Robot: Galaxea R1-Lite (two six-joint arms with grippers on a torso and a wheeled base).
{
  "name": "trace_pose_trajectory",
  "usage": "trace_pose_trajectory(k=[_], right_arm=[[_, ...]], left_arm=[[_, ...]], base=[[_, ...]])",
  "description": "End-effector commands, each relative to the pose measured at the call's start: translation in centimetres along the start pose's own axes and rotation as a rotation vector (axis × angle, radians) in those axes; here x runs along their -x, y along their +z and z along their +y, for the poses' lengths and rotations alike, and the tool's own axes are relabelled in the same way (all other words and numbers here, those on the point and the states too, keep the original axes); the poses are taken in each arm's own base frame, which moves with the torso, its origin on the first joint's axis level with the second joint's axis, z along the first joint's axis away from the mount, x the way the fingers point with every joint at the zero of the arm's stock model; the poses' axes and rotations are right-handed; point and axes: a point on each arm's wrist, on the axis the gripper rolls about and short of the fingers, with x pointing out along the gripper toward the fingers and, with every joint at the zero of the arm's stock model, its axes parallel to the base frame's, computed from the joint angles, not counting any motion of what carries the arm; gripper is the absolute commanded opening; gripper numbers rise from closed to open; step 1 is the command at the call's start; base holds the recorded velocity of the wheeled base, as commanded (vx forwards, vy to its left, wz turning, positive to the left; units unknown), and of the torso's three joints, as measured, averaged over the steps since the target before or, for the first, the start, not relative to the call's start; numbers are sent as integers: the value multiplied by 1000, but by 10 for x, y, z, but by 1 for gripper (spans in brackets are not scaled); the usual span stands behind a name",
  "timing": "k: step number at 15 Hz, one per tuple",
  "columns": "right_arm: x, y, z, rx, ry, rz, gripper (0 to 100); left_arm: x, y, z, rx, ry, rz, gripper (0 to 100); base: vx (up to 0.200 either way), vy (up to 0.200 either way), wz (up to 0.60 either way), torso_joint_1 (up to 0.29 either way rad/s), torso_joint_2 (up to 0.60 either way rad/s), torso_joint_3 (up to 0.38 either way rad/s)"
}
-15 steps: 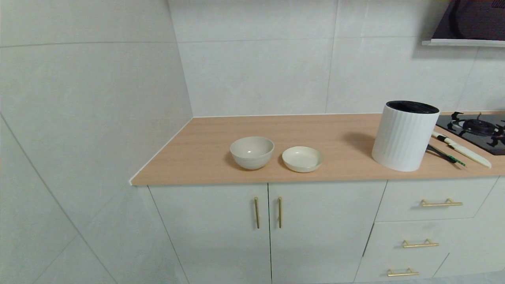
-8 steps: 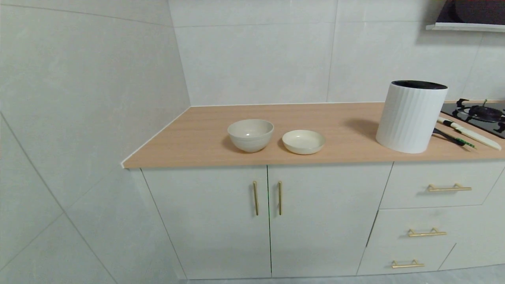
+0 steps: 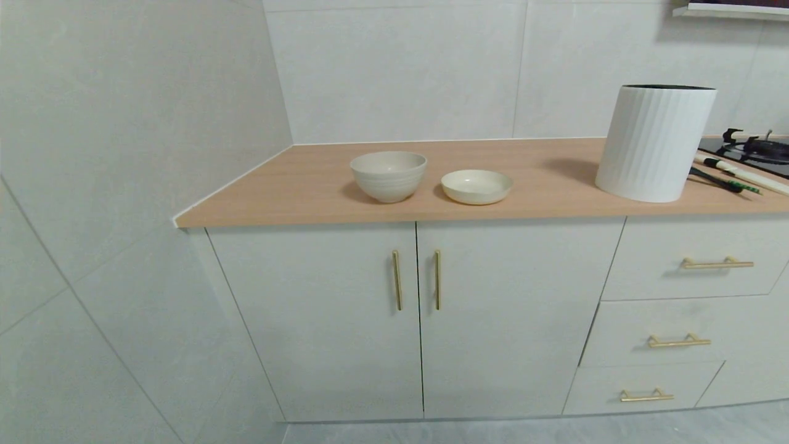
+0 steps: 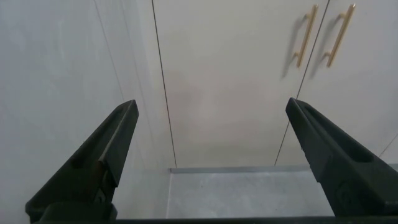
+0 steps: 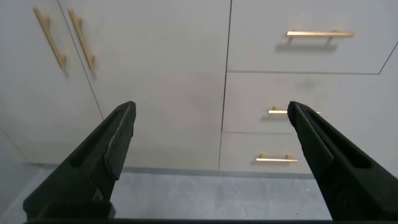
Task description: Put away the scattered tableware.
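Note:
A deep cream bowl [image 3: 388, 176] and a shallow cream dish [image 3: 476, 186] sit side by side on the wooden countertop [image 3: 542, 185]. At the right end a white-handled knife [image 3: 743, 174] and dark chopsticks [image 3: 721, 180] lie beside a tall white ribbed container [image 3: 654, 143]. My left gripper [image 4: 211, 118] stands open, low in front of the cabinet doors. My right gripper [image 5: 211, 118] is open too, facing the doors and drawers. Nothing is between either pair of fingers.
Two cabinet doors with gold handles [image 3: 416, 288] close the space under the bowls. Three drawers [image 3: 715, 264] stack to the right. A gas hob [image 3: 755, 148] sits at the far right. A tiled wall [image 3: 123, 154] closes off the left side; grey floor [image 4: 236, 193] lies below.
The head view has dropped lower and come closer to the cabinet, so the counter sits higher in the picture. The tableware itself has not moved.

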Motion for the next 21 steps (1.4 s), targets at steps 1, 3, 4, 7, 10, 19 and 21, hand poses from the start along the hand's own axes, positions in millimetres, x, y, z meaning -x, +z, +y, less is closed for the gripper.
trace_pose_trajectory(k=[1, 3, 4, 7, 10, 19, 21], right_arm=[[0, 0, 0, 1, 1, 1, 100], [0, 0, 0, 1, 1, 1, 100], [0, 0, 0, 1, 1, 1, 100], [0, 0, 0, 1, 0, 1, 100], [0, 0, 0, 1, 1, 1, 100], [0, 0, 0, 2, 1, 2, 100], [0, 0, 0, 2, 0, 1, 100]], left_arm=[[0, 0, 0, 0, 0, 1, 100], [0, 0, 0, 0, 0, 1, 100], [0, 0, 0, 0, 0, 1, 100], [0, 0, 0, 0, 0, 1, 100], [0, 0, 0, 0, -2, 1, 100], [0, 0, 0, 0, 0, 1, 100], [0, 0, 0, 0, 0, 1, 100]], base=[[0, 0, 0, -144, 447, 320], [0, 0, 0, -127, 452, 317], [0, 0, 0, -110, 452, 330], [0, 0, 0, -63, 290, 219], [0, 0, 0, -15, 52, 34], [0, 0, 67, 0, 1, 1], [0, 0, 0, 0, 0, 0]])
